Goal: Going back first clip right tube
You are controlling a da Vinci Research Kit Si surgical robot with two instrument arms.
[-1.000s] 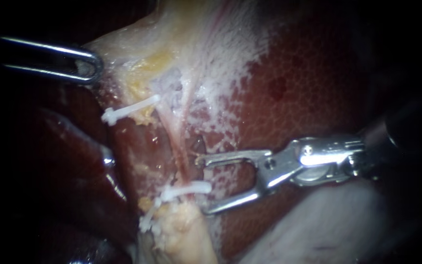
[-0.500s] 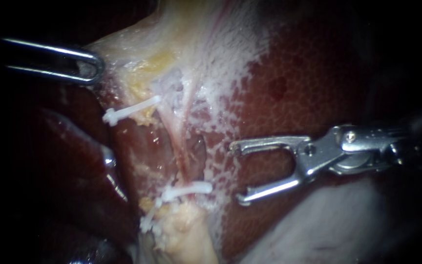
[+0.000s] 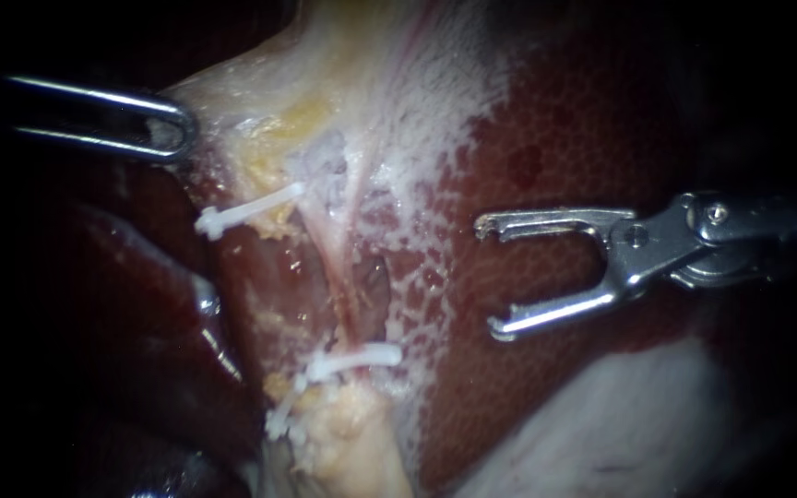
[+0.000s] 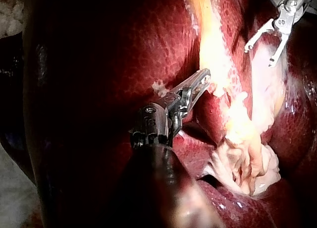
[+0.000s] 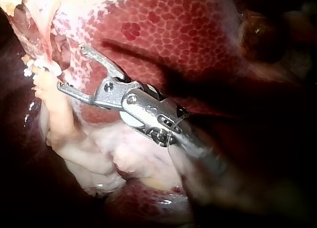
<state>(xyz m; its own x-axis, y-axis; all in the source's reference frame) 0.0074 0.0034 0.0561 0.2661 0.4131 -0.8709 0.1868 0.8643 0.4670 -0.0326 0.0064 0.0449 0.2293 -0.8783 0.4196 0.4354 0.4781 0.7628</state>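
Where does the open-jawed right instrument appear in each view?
Endoscope: right instrument over liver, right of the clipped tube.
Left wrist: right instrument ahead of the left instrument, beyond pale tissue.
Right wrist: right instrument, jaws facing the clip.
Shared landmark: the liver.

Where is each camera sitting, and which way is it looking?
Endoscope view: close over the tissue, facing the tube and clips; left instrument enters from the left, right instrument from the right.
Left wrist view: on the left arm, looking along the left instrument to the pale tissue it grips; right instrument beyond.
Right wrist view: on the right arm, looking along the right instrument over the liver.
Shared: all show the right instrument.
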